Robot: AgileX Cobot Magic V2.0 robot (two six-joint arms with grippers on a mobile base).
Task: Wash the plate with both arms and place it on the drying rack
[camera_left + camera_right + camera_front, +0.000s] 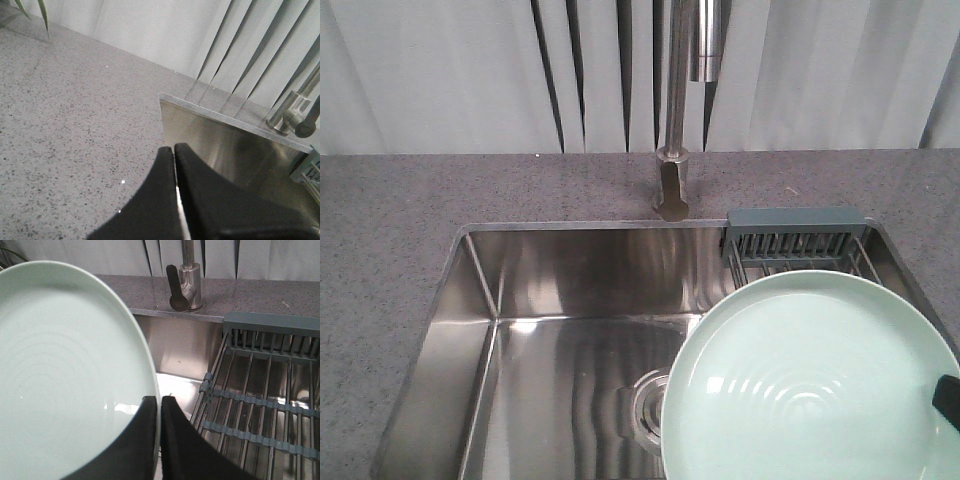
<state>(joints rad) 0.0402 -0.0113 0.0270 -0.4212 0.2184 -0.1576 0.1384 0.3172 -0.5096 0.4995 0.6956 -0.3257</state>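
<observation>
mint plate rim pinched by right fingers, wrist view only | left fingers closed, empty

the left gripper has 2 smooth black fingers, wide at the back and thin at the tip. the right gripper looks the same.
</observation>
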